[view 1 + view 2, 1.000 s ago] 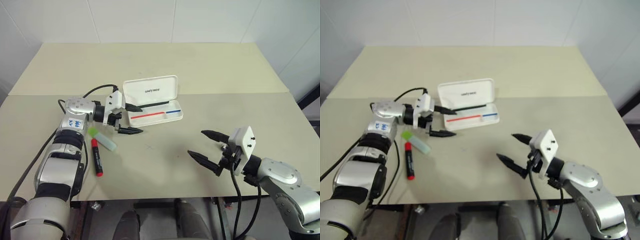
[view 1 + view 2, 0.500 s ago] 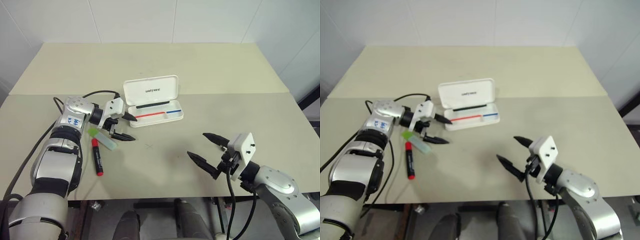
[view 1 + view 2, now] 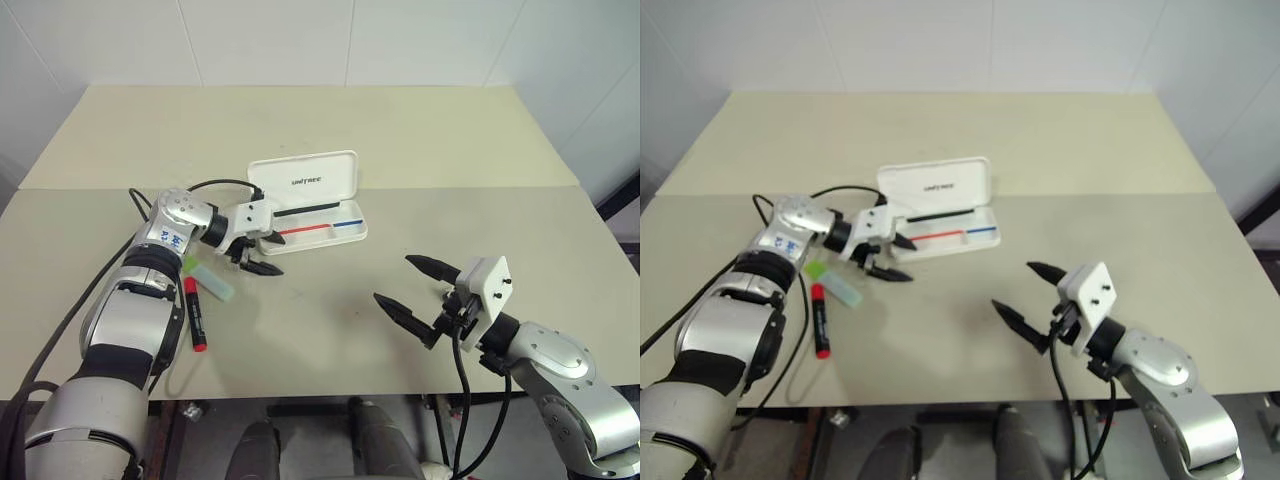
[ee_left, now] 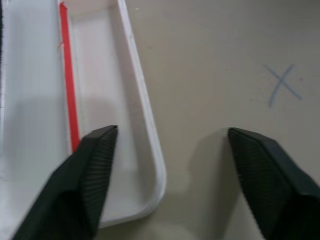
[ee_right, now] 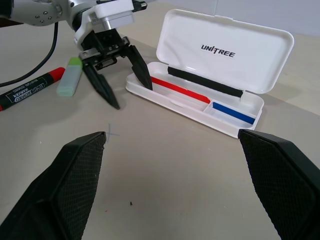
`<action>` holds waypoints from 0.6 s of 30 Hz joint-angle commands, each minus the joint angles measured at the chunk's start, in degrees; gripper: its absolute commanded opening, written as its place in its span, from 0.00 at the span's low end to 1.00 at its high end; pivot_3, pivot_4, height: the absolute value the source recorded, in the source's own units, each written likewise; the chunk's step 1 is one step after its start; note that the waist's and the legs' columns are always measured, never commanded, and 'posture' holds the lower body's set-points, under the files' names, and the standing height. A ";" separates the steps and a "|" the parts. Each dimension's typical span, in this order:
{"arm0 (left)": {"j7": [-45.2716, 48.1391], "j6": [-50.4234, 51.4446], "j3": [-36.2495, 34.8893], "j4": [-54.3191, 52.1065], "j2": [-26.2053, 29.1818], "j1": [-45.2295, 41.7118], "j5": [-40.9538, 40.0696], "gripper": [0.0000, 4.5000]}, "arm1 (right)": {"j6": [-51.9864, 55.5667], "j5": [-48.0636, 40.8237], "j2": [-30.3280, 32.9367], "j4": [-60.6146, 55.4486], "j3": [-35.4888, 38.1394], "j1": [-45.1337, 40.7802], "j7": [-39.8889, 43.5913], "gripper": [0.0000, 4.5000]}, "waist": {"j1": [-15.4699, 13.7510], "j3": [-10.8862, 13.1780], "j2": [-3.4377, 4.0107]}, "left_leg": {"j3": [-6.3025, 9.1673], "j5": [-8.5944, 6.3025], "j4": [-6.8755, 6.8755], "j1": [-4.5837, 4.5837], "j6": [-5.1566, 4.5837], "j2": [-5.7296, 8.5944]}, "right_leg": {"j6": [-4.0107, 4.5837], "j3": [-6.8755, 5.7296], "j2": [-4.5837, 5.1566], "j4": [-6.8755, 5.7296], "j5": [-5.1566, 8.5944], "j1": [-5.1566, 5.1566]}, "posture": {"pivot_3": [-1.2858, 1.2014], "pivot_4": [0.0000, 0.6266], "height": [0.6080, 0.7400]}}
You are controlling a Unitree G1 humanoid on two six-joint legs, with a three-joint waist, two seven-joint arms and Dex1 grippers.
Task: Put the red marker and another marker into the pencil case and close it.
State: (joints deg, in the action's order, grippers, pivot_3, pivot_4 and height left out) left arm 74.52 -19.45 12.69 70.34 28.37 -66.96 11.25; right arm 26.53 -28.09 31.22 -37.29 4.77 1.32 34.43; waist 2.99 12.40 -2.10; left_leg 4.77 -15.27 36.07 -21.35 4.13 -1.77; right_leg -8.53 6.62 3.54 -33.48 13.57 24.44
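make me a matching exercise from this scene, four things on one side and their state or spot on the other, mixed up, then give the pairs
Things:
1. pencil case
2. red marker
3. green highlighter
4. left gripper

States or places:
A. lying on the table, red cap end pointing away from the table's near edge
B. lid open and raised, red and blue stripes showing inside
C. open, one finger in the case's end and the other outside it
D. lying on the table between the left arm and the case, touching the red marker's far end

Pairs: 1-B, 2-A, 3-D, 4-C
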 commanded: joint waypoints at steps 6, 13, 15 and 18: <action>-3.30 0.36 -0.92 0.15 -0.54 -0.87 0.31 0.13 | -0.84 -0.94 1.58 0.73 1.24 -1.84 2.15 1.00 | -0.05 0.00 0.00 | 0.00 0.00 -0.03 0.00 0.00 0.00 | -0.09 0.00 0.00 0.00 -0.04 0.00 | 0.52 0.24 1.00; -0.86 -5.83 -3.18 -2.37 0.04 0.76 -2.62 0.00 | -0.95 -2.26 3.77 3.23 2.75 -3.65 5.37 1.00 | -0.26 0.01 -0.01 | 0.00 0.04 0.04 -0.02 -0.02 0.00 | 0.15 0.00 0.00 0.06 -0.03 -0.04 | 0.52 0.24 1.00; 0.03 -7.36 -4.02 -4.14 0.62 1.62 -3.74 0.00 | -1.32 -3.34 4.87 4.12 3.94 -3.68 7.44 1.00 | -0.39 0.01 -0.01 | 0.00 0.04 0.02 -0.04 -0.02 0.00 | 0.13 0.00 0.01 0.07 -0.04 -0.03 | 0.52 0.24 1.00; 1.56 -7.98 -5.10 -8.02 1.37 3.70 -5.58 0.00 | -1.50 -5.61 6.56 4.81 5.78 -3.00 10.63 1.00 | -0.46 0.01 0.00 | 0.00 0.03 -0.05 -0.04 -0.03 0.00 | -0.15 0.00 0.00 0.03 -0.14 0.00 | 0.52 0.24 1.00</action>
State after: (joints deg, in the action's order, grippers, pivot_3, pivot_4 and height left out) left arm 75.13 -26.24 9.45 65.92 28.43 -63.49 8.32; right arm 26.25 -31.63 36.98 -31.69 8.24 -1.79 42.97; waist 2.53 12.41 -2.11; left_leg 4.78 -15.25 36.00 -21.39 4.08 -1.77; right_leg -8.73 6.61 3.54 -33.46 13.41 24.44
